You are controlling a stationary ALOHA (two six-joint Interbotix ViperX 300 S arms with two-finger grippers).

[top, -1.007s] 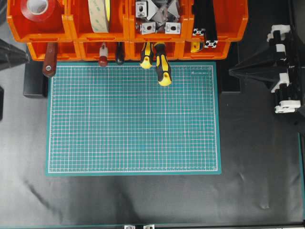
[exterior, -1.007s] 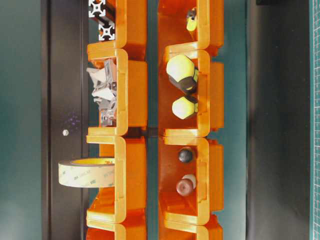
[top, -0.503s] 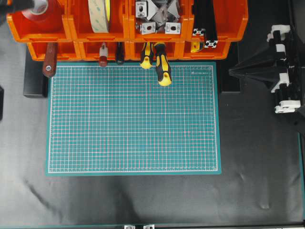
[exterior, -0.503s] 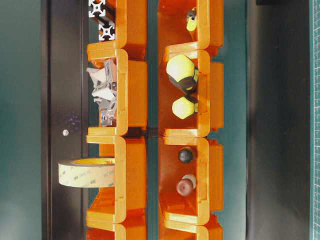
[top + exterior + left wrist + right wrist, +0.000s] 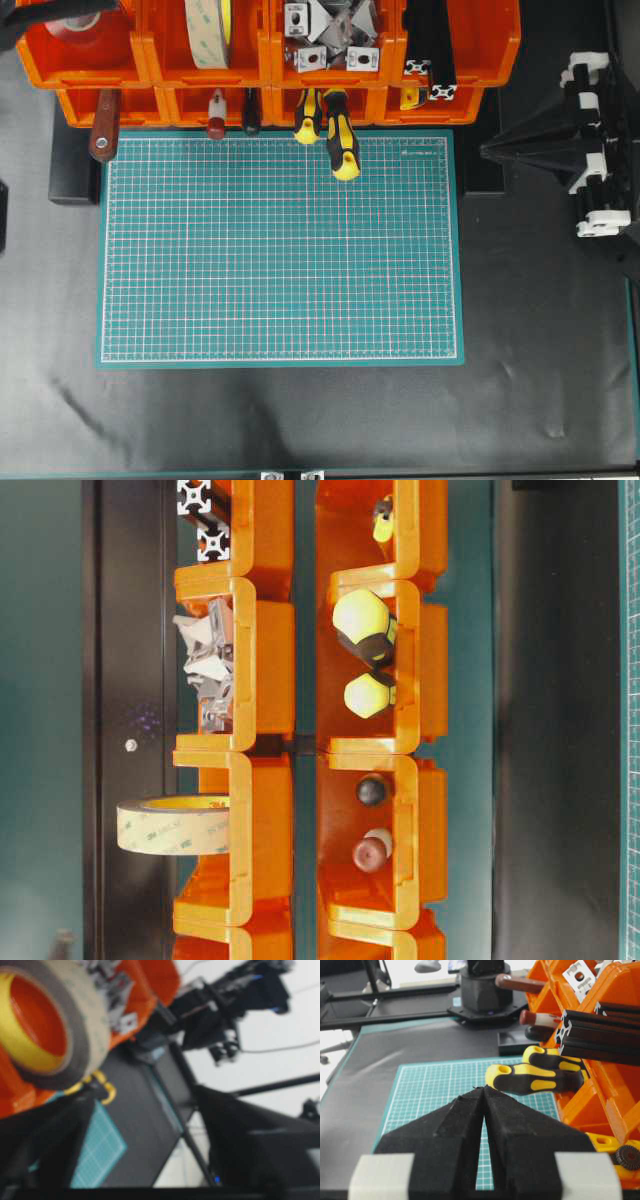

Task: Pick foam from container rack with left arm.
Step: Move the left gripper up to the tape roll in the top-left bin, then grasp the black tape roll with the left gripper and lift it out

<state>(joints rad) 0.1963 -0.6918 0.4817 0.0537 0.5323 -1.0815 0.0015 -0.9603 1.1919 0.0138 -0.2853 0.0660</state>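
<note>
The container rack [image 5: 270, 60] is seen along the far edge of the table [image 5: 540, 380]: 2 rows of orange bins.

Back row, overhead view: a red tape roll [image 5: 75, 25] in the leftmost bin; the foam [image 5: 208, 30] standing on edge in the next bin; grey metal brackets [image 5: 330, 35] in the 3rd; black aluminium profiles [image 5: 430, 50] in the 4th.

Front row: a brown-handled tool [image 5: 103, 135] and a red-brown handle [image 5: 216, 115] protrude from the left bins, a black handle [image 5: 251, 112] alongside. 2 yellow-and-black screwdrivers [image 5: 340, 140] lie out over the green cutting mat [image 5: 280, 250].

Left jaws: only a dark tip [image 5: 40, 15] shows at the top-left corner, over the red tape bin. In the blurred left wrist view both fingers [image 5: 55, 1150] are spread wide, nothing between them. The foam [image 5: 47, 1020] sits just beyond and above the left finger, not gripped.

Right jaws [image 5: 484, 1097]: closed tip to tip, holding nothing, at the right side of the table; the screwdrivers [image 5: 535, 1077] lie just beyond the tips, the rack [image 5: 600, 1090] to their right.
</note>
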